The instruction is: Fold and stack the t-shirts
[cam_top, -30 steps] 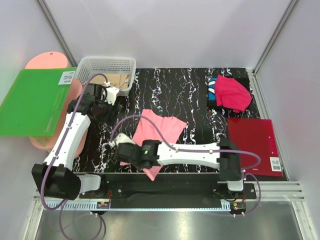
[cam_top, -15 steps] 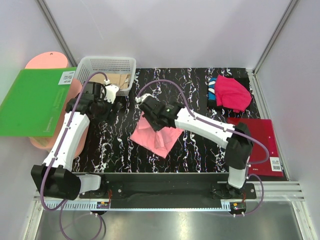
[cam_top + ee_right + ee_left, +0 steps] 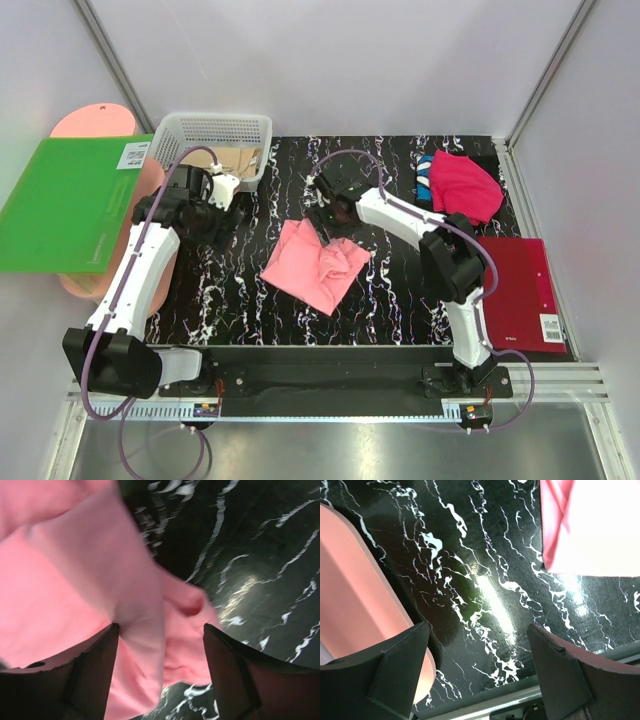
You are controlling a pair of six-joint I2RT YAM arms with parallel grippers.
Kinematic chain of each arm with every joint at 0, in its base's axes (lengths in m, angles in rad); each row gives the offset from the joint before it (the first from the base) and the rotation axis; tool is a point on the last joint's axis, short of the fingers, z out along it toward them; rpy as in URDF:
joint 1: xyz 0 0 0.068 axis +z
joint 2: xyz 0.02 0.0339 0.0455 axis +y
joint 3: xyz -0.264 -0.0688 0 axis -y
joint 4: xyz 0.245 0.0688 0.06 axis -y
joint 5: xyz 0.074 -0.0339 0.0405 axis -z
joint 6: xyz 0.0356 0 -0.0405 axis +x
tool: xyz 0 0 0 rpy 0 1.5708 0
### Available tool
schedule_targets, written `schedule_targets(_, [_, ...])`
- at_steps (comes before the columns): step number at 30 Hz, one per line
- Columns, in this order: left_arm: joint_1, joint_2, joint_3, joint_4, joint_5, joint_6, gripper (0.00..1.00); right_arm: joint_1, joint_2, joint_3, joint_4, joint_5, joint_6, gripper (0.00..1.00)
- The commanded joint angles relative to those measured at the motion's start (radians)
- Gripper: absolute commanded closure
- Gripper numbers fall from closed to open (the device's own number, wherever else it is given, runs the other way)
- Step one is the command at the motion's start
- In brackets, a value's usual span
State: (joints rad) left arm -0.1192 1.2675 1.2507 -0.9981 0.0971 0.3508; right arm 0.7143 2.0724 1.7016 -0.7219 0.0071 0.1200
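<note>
Over the far edge of the salmon-pink t-shirt (image 3: 310, 268) the right pincer (image 3: 328, 208) now hangs with its jaws apart. A second ago it was shut low at the near side of the bench (image 3: 390, 295), and half a second ago it was still shut above the middle of the cloth. It has carried the shirt's near part up and across. The wrist view shows pink cloth lying loose beneath its fingers (image 3: 95, 670), not pinched, so I judge the fold has just been let go.

The shirt sits mid-bench as a smaller, doubled-over shape, rumpled along its right side. The left pincer (image 3: 222, 200) has not moved. It is wide open, holds nothing, and hovers over bare bench near the white basket (image 3: 215, 130). The magenta t-shirt (image 3: 468, 188) lies at the far right on top of the blue t-shirt (image 3: 424, 185), well apart from the pink one.

One fold seems laid, though untidily; smoothing, more folding and the move onto the pile look still to come
</note>
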Motion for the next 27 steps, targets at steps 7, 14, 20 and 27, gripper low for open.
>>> schedule_targets(7, [-0.085, -0.013, 0.041, -0.086, 0.09, 0.06, 0.16, -0.113, 0.108, 0.19, -0.054, 0.235, -0.008, 0.0])
schedule_targets(14, [-0.209, -0.007, -0.016, -0.085, 0.179, 0.044, 0.19, -0.119, -0.018, 0.201, -0.114, 0.326, 0.075, 0.0])
schedule_targets(20, [-0.258, 0.119, 0.033, -0.045, 0.312, -0.036, 0.22, -0.136, -0.227, -0.021, -0.154, -0.103, 0.297, 0.0])
schedule_targets(27, [-0.333, 0.371, 0.081, -0.001, 0.308, -0.095, 0.26, -0.17, -0.422, -0.446, 0.1, -0.287, 0.591, 0.0])
